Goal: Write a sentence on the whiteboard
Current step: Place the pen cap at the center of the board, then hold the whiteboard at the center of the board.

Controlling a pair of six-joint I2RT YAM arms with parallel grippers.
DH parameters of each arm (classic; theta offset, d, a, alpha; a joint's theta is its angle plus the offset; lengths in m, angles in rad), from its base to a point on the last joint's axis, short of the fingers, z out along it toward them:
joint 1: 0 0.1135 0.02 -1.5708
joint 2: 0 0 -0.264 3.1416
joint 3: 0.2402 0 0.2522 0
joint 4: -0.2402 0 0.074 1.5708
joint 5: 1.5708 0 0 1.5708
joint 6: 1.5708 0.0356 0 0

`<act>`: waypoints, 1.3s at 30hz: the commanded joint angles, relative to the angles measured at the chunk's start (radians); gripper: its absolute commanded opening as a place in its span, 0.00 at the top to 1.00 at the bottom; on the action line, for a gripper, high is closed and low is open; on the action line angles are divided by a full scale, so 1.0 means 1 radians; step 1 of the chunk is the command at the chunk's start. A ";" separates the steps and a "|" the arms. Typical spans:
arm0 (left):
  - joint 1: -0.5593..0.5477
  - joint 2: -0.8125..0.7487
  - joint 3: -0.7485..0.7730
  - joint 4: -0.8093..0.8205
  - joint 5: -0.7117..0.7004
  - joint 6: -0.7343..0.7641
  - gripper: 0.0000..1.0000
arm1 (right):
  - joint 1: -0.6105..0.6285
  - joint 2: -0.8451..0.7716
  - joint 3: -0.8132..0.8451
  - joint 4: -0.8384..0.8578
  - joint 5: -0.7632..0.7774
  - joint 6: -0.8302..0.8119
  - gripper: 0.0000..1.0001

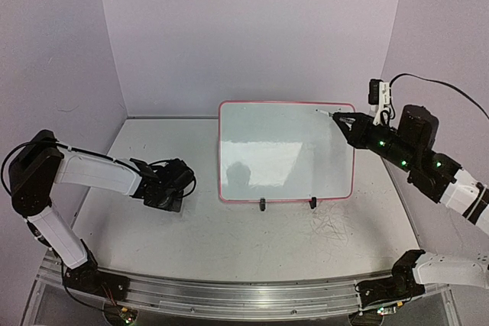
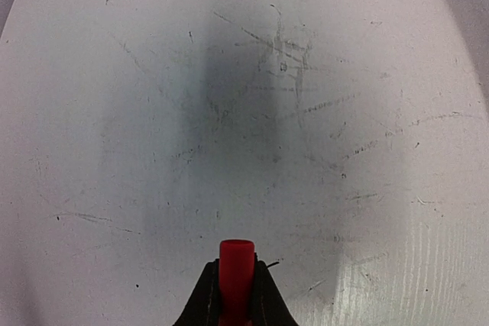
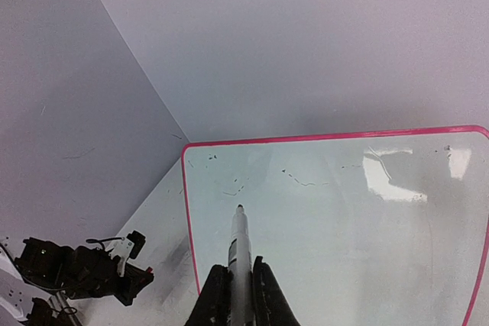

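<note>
The left gripper [image 2: 237, 274] sat at the bottom edge of the view, its two dark fingers [image 2: 206, 292] closed against the sides of a red cap [image 2: 236, 259] whose open end pointed away from the camera. Beyond it lay a scuffed white tabletop [image 2: 99, 158]. Faint grey scribble marks [image 2: 284, 57] crossed its far part, and a soft dark shadow [image 2: 229, 120] ran down the middle.

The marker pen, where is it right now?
The marker is pinched in the right gripper, on the right side of the top view, with its tip by the upper right corner of the whiteboard.
</note>
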 commanded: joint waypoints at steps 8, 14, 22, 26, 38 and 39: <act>-0.002 0.039 0.009 0.056 -0.022 -0.053 0.77 | 0.003 -0.025 -0.032 0.116 0.023 -0.044 1.00; -0.002 0.006 0.013 0.023 -0.019 -0.073 0.55 | 0.002 0.008 -0.025 0.114 -0.046 -0.075 1.00; 0.005 -0.149 0.078 -0.055 -0.062 -0.107 0.26 | 0.002 -0.012 -0.007 0.023 -0.105 -0.087 1.00; 0.038 -0.231 0.106 -0.028 -0.025 -0.153 0.15 | 0.002 -0.045 0.002 -0.037 -0.135 -0.072 1.00; 0.117 -0.313 0.220 0.118 0.236 -0.009 0.07 | 0.002 -0.141 -0.044 -0.187 0.011 0.010 1.00; 0.125 -0.319 0.220 0.141 0.279 0.017 0.07 | 0.002 -0.147 -0.051 -0.188 0.022 0.006 1.00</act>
